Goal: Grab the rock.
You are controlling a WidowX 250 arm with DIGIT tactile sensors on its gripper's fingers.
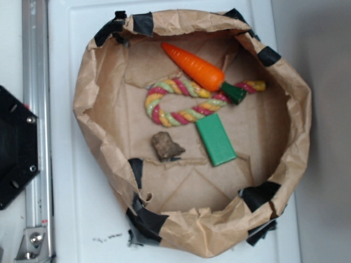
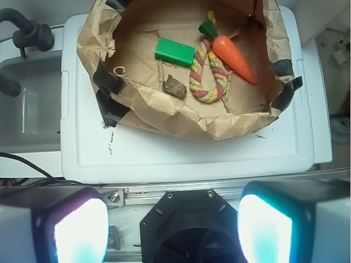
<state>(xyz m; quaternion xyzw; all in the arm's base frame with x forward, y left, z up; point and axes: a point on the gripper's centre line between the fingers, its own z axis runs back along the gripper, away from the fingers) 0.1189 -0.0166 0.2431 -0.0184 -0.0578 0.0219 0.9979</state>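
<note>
The rock (image 1: pixel 166 146) is a small rough brown-grey stone on the floor of the brown paper basket (image 1: pixel 300 131), just left of the flat green block (image 1: pixel 215 139). In the wrist view the rock (image 2: pixel 175 86) lies below the green block (image 2: pixel 175 51), near the basket's near wall. My gripper (image 2: pixel 173 227) is open and empty, its two pads (image 2: pixel 81 233) wide apart at the bottom of the wrist view, high above and well short of the basket, over the black robot base (image 2: pixel 189 222). The gripper does not show in the exterior view.
An orange toy carrot (image 1: pixel 198 68) and a multicoloured rope loop (image 1: pixel 184 101) lie in the basket beyond the rock. The basket stands on a white lid (image 2: pixel 181 150). A metal rail (image 1: pixel 35 126) and the black base (image 1: pixel 13 148) are to the left.
</note>
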